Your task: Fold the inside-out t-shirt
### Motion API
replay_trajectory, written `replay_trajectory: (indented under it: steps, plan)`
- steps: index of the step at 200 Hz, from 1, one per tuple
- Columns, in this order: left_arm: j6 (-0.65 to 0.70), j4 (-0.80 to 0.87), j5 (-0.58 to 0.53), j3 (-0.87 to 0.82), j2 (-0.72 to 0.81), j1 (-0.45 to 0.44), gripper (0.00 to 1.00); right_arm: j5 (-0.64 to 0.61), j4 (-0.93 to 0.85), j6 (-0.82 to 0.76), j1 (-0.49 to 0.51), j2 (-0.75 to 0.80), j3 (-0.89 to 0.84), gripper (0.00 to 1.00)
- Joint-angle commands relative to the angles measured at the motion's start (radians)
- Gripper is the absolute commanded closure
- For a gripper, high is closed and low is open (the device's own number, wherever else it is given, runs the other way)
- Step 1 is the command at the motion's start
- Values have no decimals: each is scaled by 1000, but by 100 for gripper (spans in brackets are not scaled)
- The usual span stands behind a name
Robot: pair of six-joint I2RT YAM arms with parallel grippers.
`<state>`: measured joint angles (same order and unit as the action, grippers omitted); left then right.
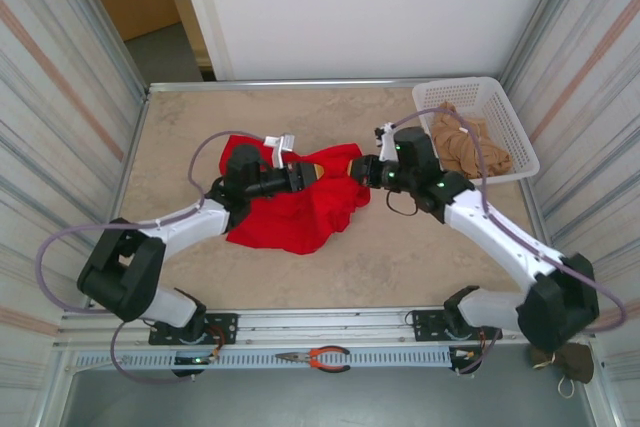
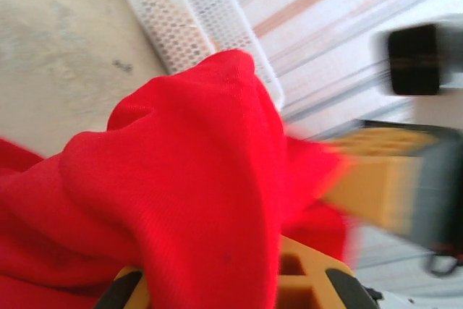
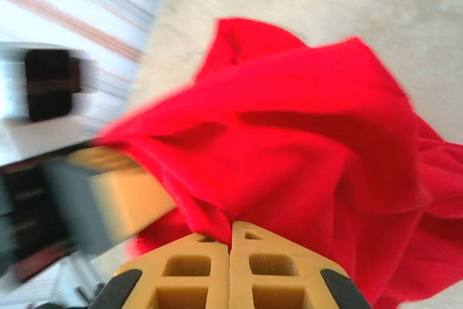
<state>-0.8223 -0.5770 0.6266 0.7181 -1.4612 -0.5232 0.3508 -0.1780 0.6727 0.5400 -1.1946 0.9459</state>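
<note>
Main worry for me starts on the left: the left arm has its jaws shut on a fold of the inside-out t-shirt, but in its wrist view the red cloth is heaped thick over them. My guess is they've caught more than one layer, so a pull would drag the whole bundle instead of opening it. Over on the right arm, the jaws are pressed tight together with only a thin nip of red at the very tips, so a hard tug could pop it free. Both sets of jaws are also nearly nose to nose, so a bump seems possible. Further right, the white basket holding a tan garment sits near that arm, and a wide swing might clip it. The shirt itself is a crumpled bright red heap mid-counter, a bit left of centre. Its far edge is lifted between the jaws and the rest sags down. I can't spot any lettering or make out the sleeves.
</note>
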Motion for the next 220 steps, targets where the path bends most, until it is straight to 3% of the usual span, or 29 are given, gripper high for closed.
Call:
replay_trajectory:
  steps: [1, 24, 50, 71, 110, 129, 196, 220]
  plan:
    - [-15, -2, -23, -25, -67, 30, 100, 142, 57, 13, -13, 131, 5, 100]
    - [-26, -33, 0, -4, -146, 37, 100, 247, 208, 69, -34, 182, -50, 100]
    - [-30, -44, 20, 11, -158, 35, 52, 341, 390, 116, -74, 158, -126, 100]
    - [-3, -17, -4, -20, -69, 32, 39, 405, 440, 109, -129, 134, -165, 100]
    - [108, 210, -113, -23, 149, 2, 33, 449, 447, 110, -194, 131, -211, 100]
    - [210, 375, -164, 43, 182, -25, 32, 455, 436, 98, -196, 141, -210, 100]
    - [560, 733, -205, 379, -39, -50, 29, 444, 405, 84, -191, 141, -204, 100]
    - [640, 843, -122, 494, -153, -50, 28, 439, 392, 76, -186, 133, -193, 100]
